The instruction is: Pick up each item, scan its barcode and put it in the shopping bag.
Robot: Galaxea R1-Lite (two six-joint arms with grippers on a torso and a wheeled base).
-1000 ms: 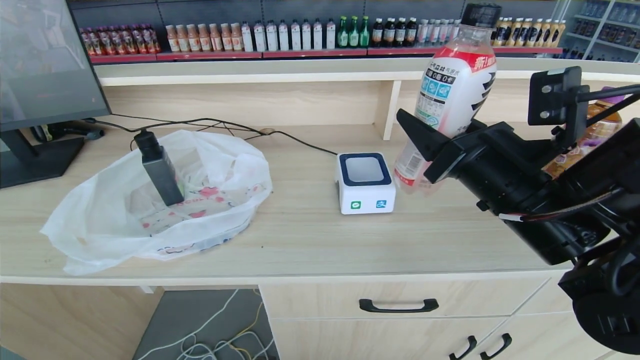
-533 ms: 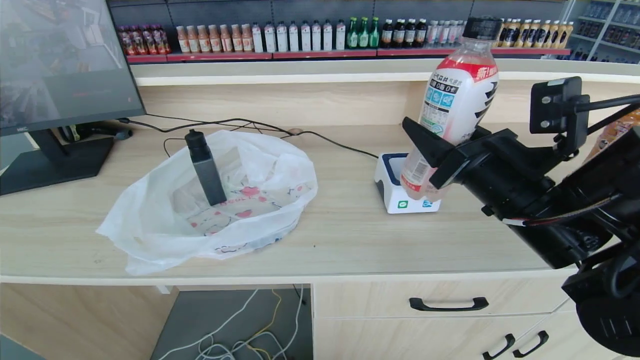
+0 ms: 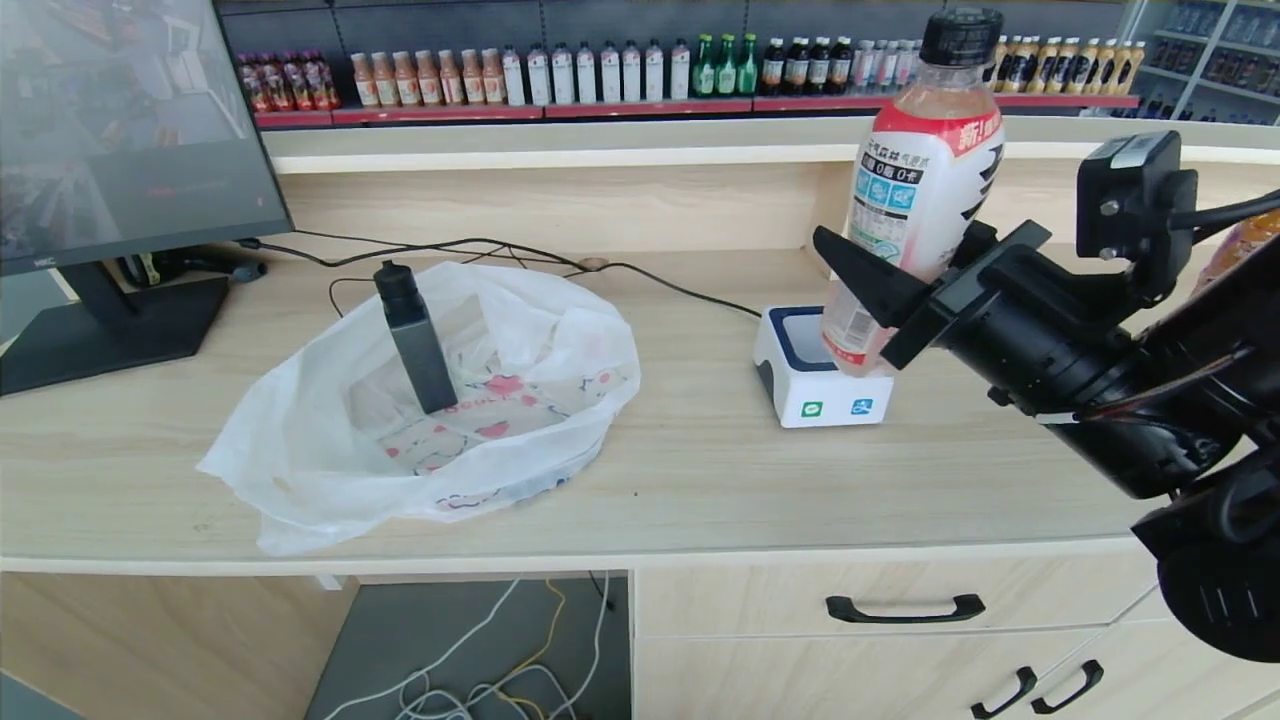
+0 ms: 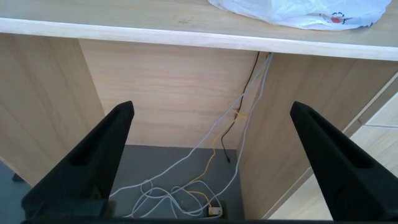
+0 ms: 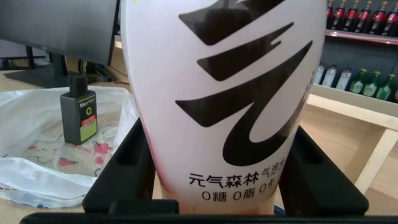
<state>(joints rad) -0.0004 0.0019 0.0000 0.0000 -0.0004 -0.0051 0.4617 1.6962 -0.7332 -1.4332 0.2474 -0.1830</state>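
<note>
Over the last second the drink bottle had travelled from the right of the scanner to a spot above it, then come more upright, while the camera itself had swung so the whole scene sat further right. In the head view the right fingers were clamped on the drink bottle's lower half at the right of the frame, one in front and one behind, its base hanging over the scanner's window at centre right. The white shopping bag lay open on the desk at centre left, with a dark bottle standing inside it. A monitor filled the upper left corner and a black cable ran behind the bag to the scanner. In the left wrist view the left fingers were spread wide with nothing between them, held in front of the desk edge, facing the wooden panel and loose wires on the floor; a fold of the shopping bag showed on the desk. In the right wrist view the drink bottle stood close up between the right fingers, and beyond it the dark bottle stood in the bag.
</note>
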